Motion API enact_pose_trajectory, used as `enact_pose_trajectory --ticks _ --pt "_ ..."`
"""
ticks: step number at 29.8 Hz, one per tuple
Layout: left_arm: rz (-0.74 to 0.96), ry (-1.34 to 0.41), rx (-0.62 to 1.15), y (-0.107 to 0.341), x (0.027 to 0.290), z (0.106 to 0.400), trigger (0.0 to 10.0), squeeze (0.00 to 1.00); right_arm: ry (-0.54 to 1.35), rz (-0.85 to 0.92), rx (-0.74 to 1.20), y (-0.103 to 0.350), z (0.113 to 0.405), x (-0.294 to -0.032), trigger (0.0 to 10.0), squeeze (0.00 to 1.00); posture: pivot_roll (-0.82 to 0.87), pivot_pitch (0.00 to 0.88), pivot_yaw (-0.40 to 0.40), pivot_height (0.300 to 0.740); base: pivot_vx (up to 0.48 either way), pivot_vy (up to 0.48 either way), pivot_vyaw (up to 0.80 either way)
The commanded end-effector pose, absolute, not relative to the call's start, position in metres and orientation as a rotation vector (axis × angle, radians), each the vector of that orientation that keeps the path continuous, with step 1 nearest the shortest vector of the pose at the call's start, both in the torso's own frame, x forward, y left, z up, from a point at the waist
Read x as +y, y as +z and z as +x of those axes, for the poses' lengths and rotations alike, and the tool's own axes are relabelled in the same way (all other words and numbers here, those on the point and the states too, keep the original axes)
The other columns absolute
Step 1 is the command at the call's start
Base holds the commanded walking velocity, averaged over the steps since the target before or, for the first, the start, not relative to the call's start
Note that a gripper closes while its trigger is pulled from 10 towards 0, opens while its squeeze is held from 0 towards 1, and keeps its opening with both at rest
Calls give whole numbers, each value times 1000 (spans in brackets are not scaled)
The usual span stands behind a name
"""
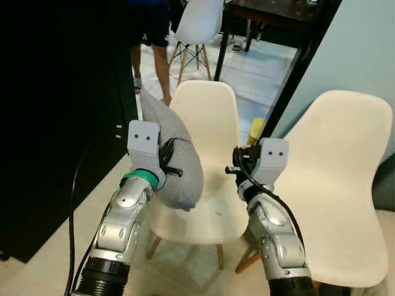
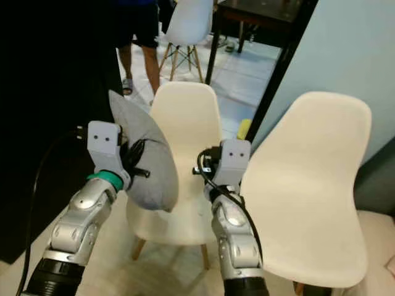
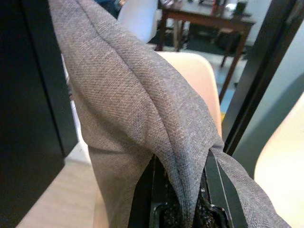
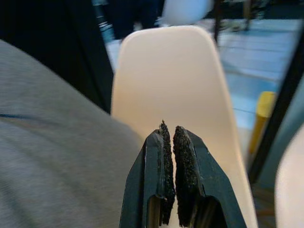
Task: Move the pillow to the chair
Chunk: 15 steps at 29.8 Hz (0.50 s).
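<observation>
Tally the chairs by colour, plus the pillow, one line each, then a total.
Cream chairs: 2, one under the pillow and one to its right
White chairs: 1, farther back
Grey pillows: 1, clamped in the left gripper
Total: 4

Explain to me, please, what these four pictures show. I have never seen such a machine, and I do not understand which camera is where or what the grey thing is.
This is a humanoid robot with two silver arms. The two wide pictures come from a stereo camera on its head, looking down at its own arms. The other two come from cameras on its wrists, looking along the black fingers.

The left gripper is shut on a grey pillow, pinching a fold of its fabric, as the left wrist view shows up close. The pillow hangs over the seat of a cream chair. The right gripper is shut and holds nothing; it hovers over the same chair. A second cream chair stands to the right. A person's legs show behind.
</observation>
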<state>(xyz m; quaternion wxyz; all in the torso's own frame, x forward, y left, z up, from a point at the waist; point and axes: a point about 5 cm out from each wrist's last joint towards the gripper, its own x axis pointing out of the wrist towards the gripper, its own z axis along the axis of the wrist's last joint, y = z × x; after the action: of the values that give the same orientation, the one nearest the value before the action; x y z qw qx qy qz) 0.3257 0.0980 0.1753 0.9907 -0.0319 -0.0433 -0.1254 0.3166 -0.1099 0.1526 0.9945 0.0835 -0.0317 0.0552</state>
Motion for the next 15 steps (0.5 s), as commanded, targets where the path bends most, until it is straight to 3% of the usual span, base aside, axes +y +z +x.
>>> enact_pose_trajectory --ticks 1,15 --pt "-83 -275 -102 178 93 325 10000 0 90 161 -35 146 315 -115 10000 0 15 21 34 740 0 0 0" --pt "-68 -322 -92 174 91 321 10000 0 93 162 -18 143 315 -113 10000 0 21 3 30 740 0 0 0"
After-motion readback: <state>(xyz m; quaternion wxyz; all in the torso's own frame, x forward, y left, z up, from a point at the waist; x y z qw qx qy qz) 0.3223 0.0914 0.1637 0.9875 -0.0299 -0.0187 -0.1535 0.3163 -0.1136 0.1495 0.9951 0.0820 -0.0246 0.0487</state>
